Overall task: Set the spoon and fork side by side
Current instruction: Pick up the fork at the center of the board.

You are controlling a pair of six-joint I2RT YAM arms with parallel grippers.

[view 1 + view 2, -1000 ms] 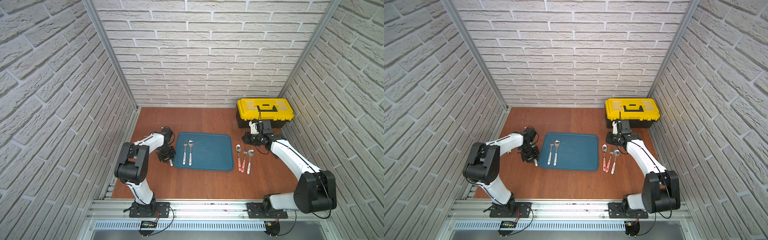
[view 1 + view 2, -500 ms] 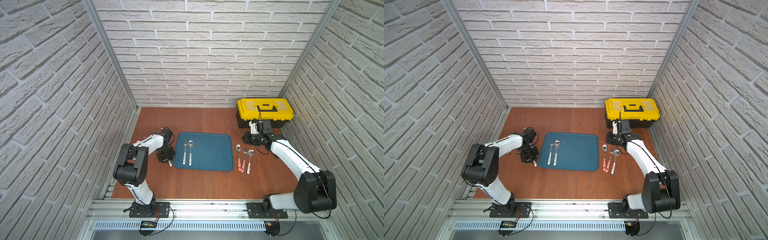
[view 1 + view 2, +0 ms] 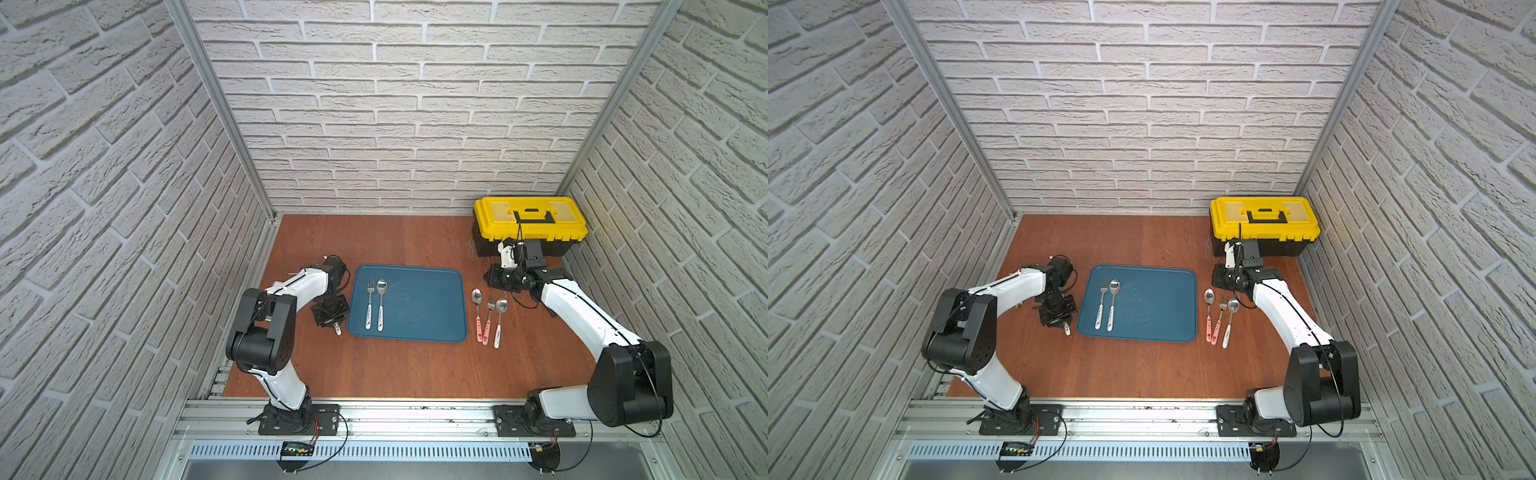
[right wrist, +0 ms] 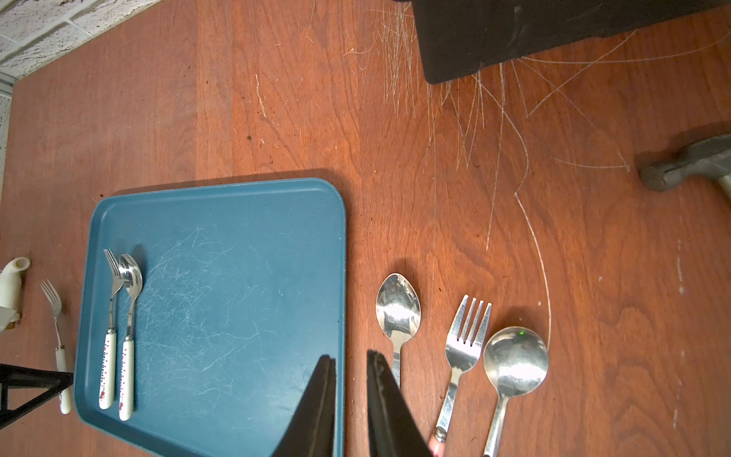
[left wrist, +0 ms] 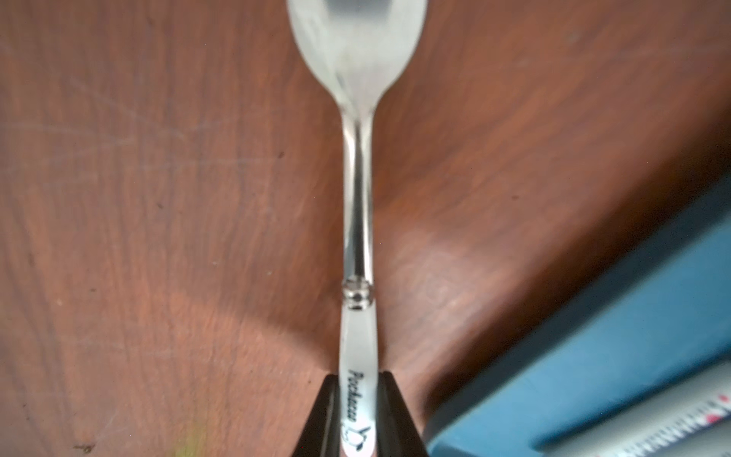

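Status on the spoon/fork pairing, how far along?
Done: a fork and spoon lie side by side on the blue tray.
In hand: the left pincer is shut on a white-handled fork beside the tray.
Left: no spoon is next to it yet. An oval spoon, loose fork and round spoon wait across the tray. The right pincer is empty, nearly closed.

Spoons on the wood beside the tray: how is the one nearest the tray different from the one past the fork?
The spoon nearest the tray has an egg-shaped bowl; the spoon past the fork has a round, wider one. In both top views the nearest spoon's handle is pink and the other spoon's is white. Both are shiny metal, lie flat on the table and point roughly the same way.
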